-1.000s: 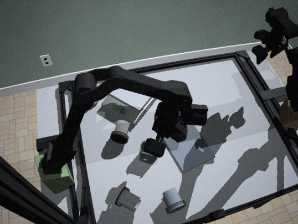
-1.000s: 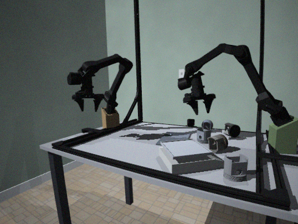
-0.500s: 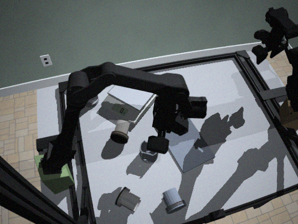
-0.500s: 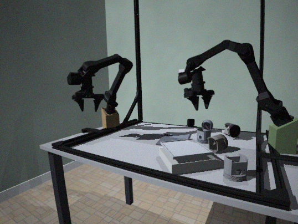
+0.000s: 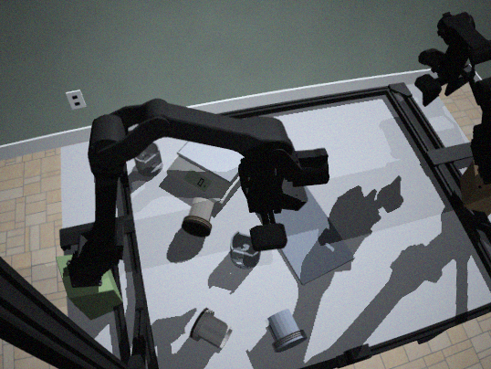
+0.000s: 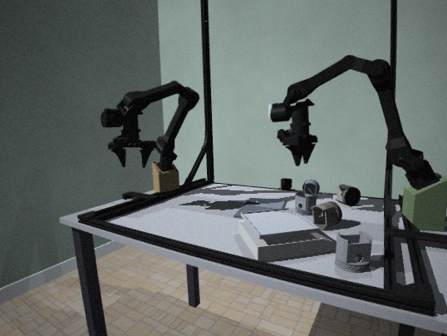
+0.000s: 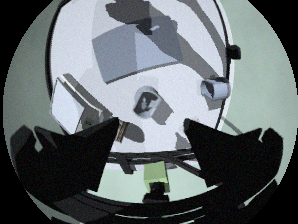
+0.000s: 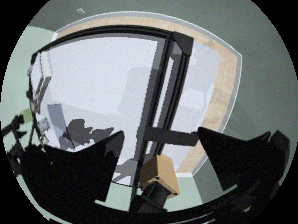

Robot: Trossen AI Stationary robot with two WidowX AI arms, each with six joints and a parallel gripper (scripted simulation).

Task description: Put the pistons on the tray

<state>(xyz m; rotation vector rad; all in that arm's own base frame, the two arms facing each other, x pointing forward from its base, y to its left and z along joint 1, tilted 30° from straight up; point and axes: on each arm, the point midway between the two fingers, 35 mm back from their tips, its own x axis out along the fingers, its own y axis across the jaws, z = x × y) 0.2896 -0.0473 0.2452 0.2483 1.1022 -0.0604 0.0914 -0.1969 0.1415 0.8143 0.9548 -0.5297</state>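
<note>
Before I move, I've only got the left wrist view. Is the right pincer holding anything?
Observer: No. The exterior view shows the right pincer open, with nothing between its fingers.
Operator: And the scale? I can't make out its number.
Observer: The top view shows a 0 on its display.
Operator: Is there a piston near it that I'm missing?
Observer: Yes, one piston stands upright beside it, plain in the exterior view.
</note>
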